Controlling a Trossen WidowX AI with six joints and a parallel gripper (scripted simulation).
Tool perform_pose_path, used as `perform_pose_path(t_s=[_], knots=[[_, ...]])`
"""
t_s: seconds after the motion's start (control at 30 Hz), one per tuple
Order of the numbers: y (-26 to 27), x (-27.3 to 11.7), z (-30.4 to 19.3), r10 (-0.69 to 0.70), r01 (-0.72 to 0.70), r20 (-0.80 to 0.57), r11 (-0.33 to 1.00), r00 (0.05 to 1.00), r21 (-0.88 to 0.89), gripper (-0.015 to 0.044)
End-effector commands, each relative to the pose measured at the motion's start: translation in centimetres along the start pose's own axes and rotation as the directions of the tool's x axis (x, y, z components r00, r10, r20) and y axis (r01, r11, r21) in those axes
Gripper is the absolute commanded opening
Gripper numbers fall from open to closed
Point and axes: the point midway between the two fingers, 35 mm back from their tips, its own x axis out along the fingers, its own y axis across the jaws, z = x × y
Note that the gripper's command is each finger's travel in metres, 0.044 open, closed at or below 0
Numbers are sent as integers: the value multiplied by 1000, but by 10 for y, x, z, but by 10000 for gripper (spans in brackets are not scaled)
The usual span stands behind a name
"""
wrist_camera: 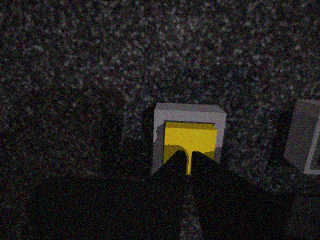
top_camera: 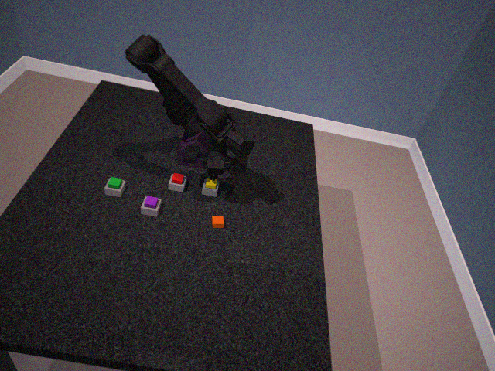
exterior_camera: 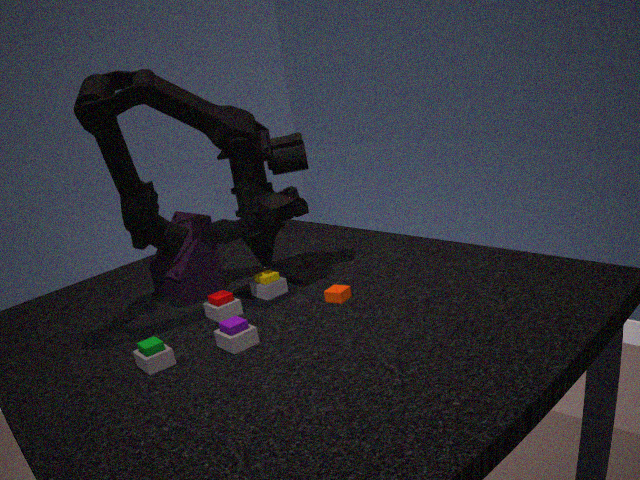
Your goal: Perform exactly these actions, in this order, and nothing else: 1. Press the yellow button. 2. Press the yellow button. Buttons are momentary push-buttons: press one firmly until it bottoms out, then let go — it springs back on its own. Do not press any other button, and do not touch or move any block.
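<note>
The yellow button [top_camera: 210, 185] [exterior_camera: 266, 279] [wrist_camera: 192, 136] sits in a light grey square housing, and its cap stands raised above the rim. My gripper [top_camera: 213, 175] [exterior_camera: 266, 265] [wrist_camera: 187, 158] is shut, with nothing held. It points down with its tips very close over the yellow cap. A thin sliver of yellow shows between the tips in the wrist view, and the finger shadow falls on the cap. I cannot tell whether the tips touch it. The fingers hide the near part of the cap and housing in the wrist view.
The red button [top_camera: 177, 178] [exterior_camera: 220, 298] is beside the yellow one; its housing [wrist_camera: 300, 137] shows at the wrist view's right edge. The purple button [top_camera: 151, 202] [exterior_camera: 233, 324] and green button [top_camera: 114, 182] [exterior_camera: 150, 345] are farther off. An orange block [top_camera: 217, 222] [exterior_camera: 337, 293] lies near the yellow button.
</note>
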Motion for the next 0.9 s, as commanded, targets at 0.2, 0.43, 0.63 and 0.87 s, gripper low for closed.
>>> perform_pose_path(t_s=[0.2, 0.43, 0.63, 0.87], knots=[[-2, 19, -3, -12, 12, -4, 1000, 1000, -11, 20], [-3, 24, -3, -13, 13, -4, 1000, 1000, -10, 20], [-3, 24, -3, -13, 13, -4, 1000, 1000, -10, 20], [-3, 24, -3, -13, 13, -4, 1000, 1000, -10, 20]])
